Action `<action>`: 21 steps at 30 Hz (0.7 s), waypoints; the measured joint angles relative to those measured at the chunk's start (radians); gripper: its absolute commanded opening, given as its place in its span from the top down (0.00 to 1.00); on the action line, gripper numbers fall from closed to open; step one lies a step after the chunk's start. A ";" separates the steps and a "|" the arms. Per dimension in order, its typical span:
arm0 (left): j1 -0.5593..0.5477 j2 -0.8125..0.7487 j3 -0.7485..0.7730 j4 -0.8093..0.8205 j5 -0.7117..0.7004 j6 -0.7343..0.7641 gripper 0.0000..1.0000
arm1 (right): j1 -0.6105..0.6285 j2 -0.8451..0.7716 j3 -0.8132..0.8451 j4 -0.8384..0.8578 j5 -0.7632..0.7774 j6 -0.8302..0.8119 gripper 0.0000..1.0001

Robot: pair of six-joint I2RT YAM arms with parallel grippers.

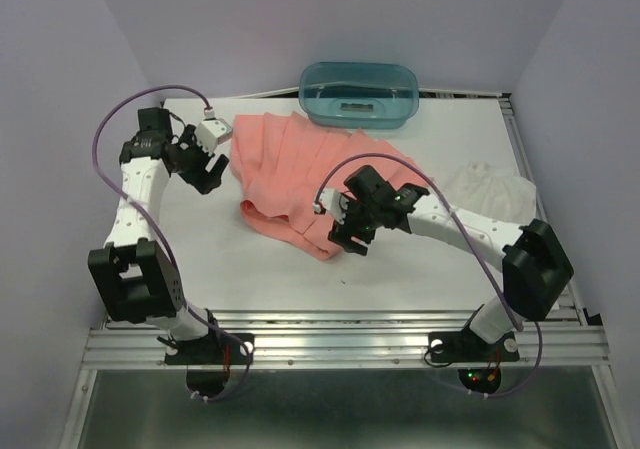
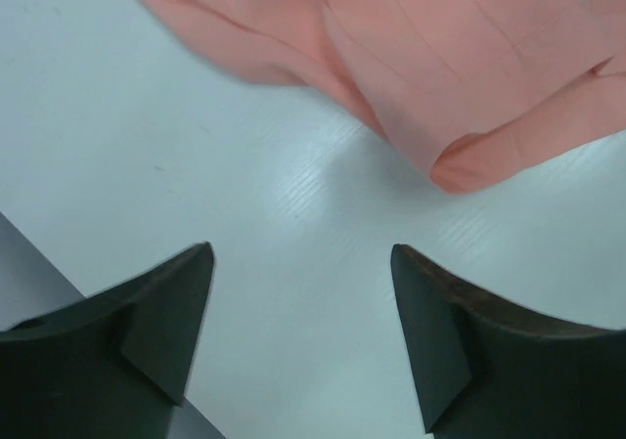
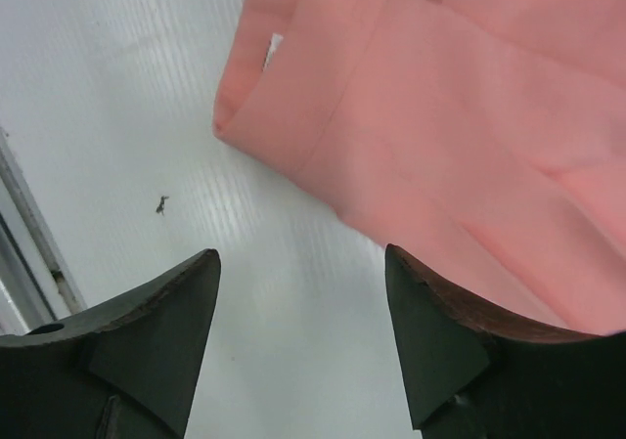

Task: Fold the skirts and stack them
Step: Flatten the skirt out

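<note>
Salmon-pink skirt (image 1: 300, 174) looked only half folded, white skirt (image 1: 490, 187) sat unfolded on the right, and left gripper (image 2: 298, 331) and right gripper (image 3: 303, 331) were both spread, empty.

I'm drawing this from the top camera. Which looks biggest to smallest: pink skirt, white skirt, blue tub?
1. Pink skirt, clearly largest.
2-3. Tub and white skirt look alike; the right arm hides part of the white skirt, so no ranking.

White left arm (image 1: 130, 204) and right arm (image 1: 470, 231), chunky black joints (image 1: 135, 279) — a purple cable (image 1: 98, 139) looped along each — black wedge-shaped fingers (image 2: 147, 341).
</note>
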 measured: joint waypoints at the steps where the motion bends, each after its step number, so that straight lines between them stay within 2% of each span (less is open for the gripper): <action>1: 0.032 0.035 0.015 -0.014 0.024 0.016 0.01 | 0.029 0.008 0.000 0.024 0.016 -0.023 0.22; 5: 0.137 0.177 0.043 -0.071 0.090 0.083 0.01 | 0.138 0.030 -0.016 0.119 0.084 -0.132 0.21; 8: 0.175 0.196 0.037 -0.097 0.110 0.163 0.01 | 0.202 0.056 -0.046 0.172 0.110 -0.210 0.22; 11: 0.179 0.151 0.016 -0.088 0.132 0.261 0.01 | 0.239 0.091 -0.092 0.208 0.140 -0.279 0.38; 12: 0.178 0.130 0.002 -0.085 0.137 0.315 0.01 | 0.243 0.103 -0.109 0.222 0.154 -0.299 0.55; 14: 0.175 0.086 -0.035 -0.081 0.144 0.427 0.01 | 0.244 0.128 -0.128 0.246 0.181 -0.315 0.73; 15: 0.170 0.063 -0.064 -0.071 0.143 0.480 0.02 | 0.243 0.142 -0.134 0.266 0.206 -0.319 0.94; 16: 0.164 0.043 -0.098 -0.061 0.138 0.531 0.02 | 0.243 0.148 -0.138 0.285 0.229 -0.322 0.99; 21: 0.130 -0.008 -0.295 0.026 0.097 0.730 0.02 | 0.227 0.109 -0.138 0.342 0.311 -0.284 0.99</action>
